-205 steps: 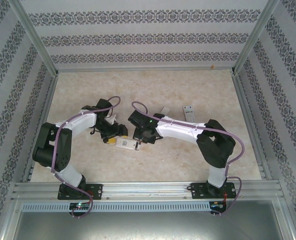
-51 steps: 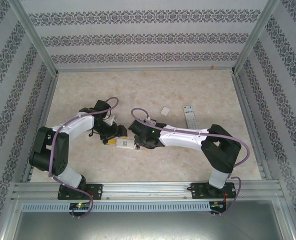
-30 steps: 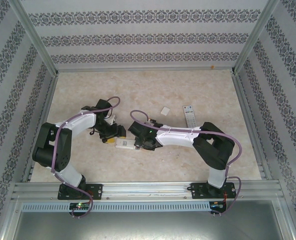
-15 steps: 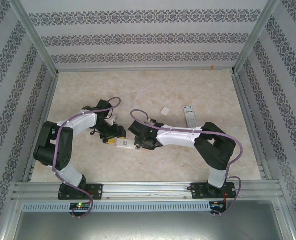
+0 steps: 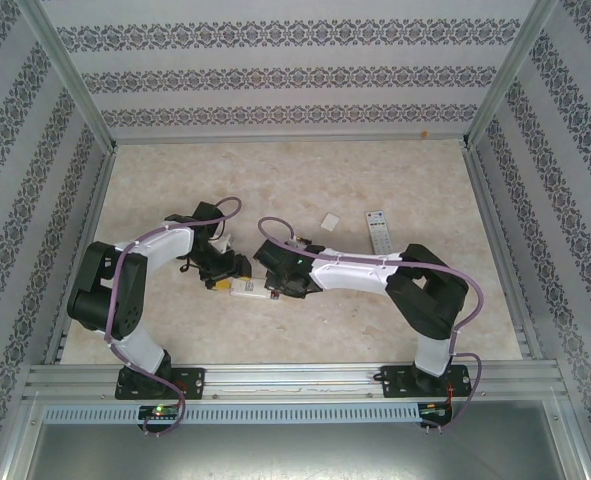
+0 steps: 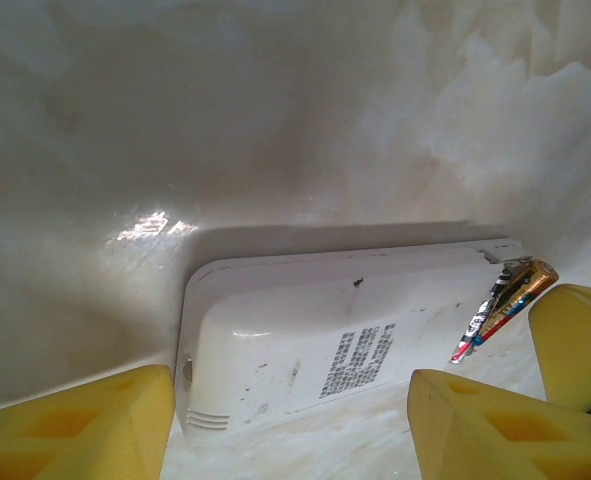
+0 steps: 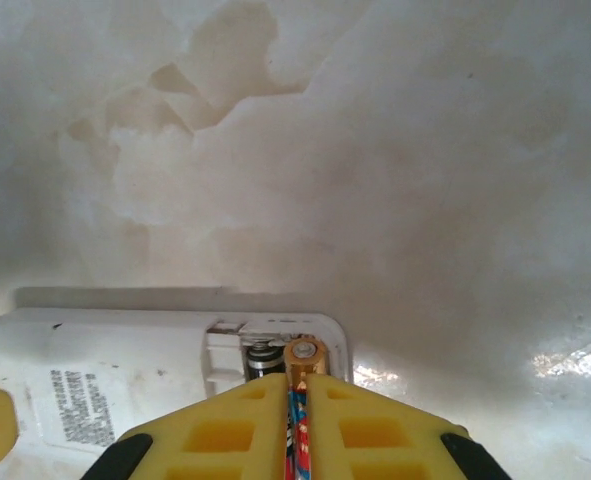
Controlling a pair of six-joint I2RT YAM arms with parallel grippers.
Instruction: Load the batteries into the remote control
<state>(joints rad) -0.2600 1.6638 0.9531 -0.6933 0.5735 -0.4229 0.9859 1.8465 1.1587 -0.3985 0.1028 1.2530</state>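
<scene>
A white remote control (image 6: pixel 325 335) lies back up on the table, its printed label showing and its battery bay (image 7: pixel 275 350) open at one end. One dark battery (image 7: pixel 263 362) lies in the bay. My right gripper (image 7: pixel 297 385) is shut on a second battery (image 7: pixel 305 355), gold-capped with a red and blue wrap, whose tip sits at the bay beside the first. My left gripper (image 6: pixel 290 400) stands open, with its yellow fingers (image 6: pixel 85 425) on either side of the remote's other end. From above, the left gripper (image 5: pixel 225 275) and the right gripper (image 5: pixel 275 288) meet over the remote (image 5: pixel 247 288).
A slim remote with grey buttons (image 5: pixel 378 232) lies at the back right, with a small white cover piece (image 5: pixel 329 221) to its left. Metal frame rails and patterned walls close in the marble-patterned table (image 5: pixel 305 175).
Over the last second the right gripper has moved slightly with its battery. The left gripper has barely moved.
</scene>
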